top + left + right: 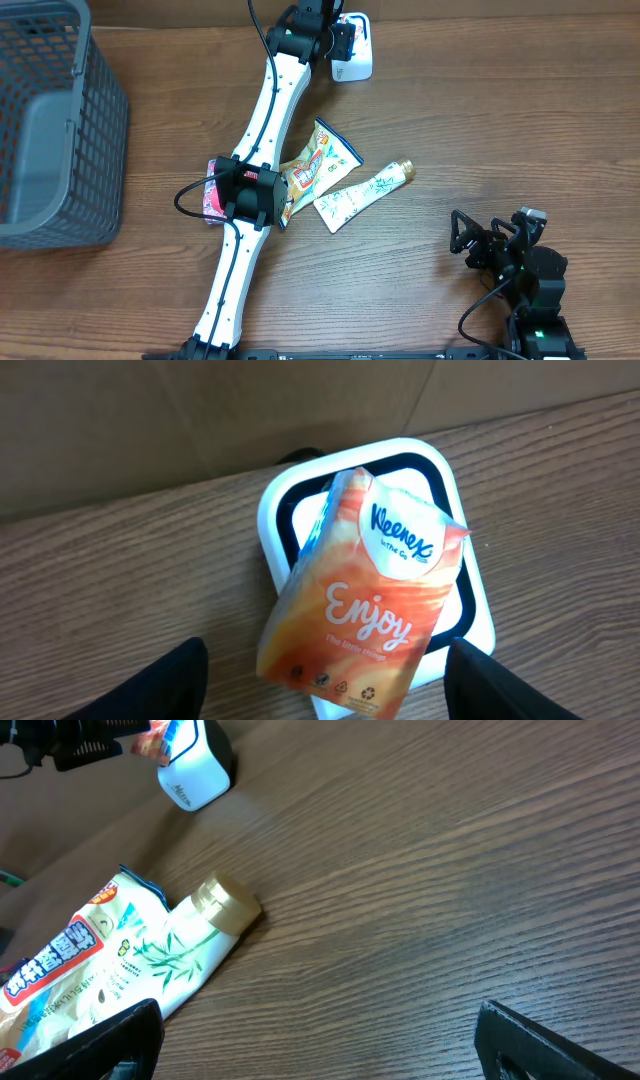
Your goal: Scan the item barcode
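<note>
Lying tilted across the white square barcode scanner (283,500), orange Kleenex tissue pack (360,610) sits untouched inside spread left end effector (325,665). Risk: off-centre closing skews pack, barcode misses window. Right end effector (320,1040) spread, empty.

The Kleenex tissue pack (365,605) is orange and soft. It has a white patch at the top and the word "Enjoy" in pale letters. It lies front side up, turned a bit slanted. It rests on top of the scanner (278,510) and covers most of it. One bottom corner of the pack sticks out past the edge. The scanner is a white box with round corners and a black window. It sits on the brown wood table (100,590).
</note>
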Action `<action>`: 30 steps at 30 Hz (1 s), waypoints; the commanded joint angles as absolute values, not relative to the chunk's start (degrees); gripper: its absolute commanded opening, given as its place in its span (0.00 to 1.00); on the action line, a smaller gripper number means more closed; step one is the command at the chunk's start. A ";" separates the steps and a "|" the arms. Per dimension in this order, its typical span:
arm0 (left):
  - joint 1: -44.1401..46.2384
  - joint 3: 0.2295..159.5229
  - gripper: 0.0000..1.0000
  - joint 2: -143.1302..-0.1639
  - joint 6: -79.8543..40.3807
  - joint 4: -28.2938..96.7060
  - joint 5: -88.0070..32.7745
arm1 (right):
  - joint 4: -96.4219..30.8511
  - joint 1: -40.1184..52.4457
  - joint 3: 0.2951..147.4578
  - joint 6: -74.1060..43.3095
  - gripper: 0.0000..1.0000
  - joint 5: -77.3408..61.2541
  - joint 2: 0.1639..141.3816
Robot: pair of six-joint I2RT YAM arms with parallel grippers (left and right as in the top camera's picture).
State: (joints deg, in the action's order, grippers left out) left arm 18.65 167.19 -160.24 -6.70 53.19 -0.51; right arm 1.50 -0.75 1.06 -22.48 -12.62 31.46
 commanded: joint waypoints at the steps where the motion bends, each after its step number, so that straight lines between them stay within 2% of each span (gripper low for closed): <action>1: 18.85 166.54 0.68 -159.09 -7.77 52.99 -1.52 | 1.89 -0.82 0.49 -22.59 1.00 -12.10 31.35; 3: 18.85 166.12 0.66 -159.09 -7.94 52.82 -1.52 | 1.89 -0.82 0.49 -22.59 1.00 -12.10 31.35; 8: 18.90 164.86 0.53 -159.11 -8.80 51.90 -1.58 | 1.89 -0.82 0.49 -22.59 1.00 -12.10 31.38; 19: 18.90 163.81 0.04 -159.09 -9.23 51.05 -1.52 | 1.87 -0.82 0.49 -22.57 1.00 -12.08 31.35; 30: 18.96 163.83 0.04 -159.09 -9.28 51.27 -1.78 | 1.87 -0.82 0.49 -22.57 1.00 -12.08 31.35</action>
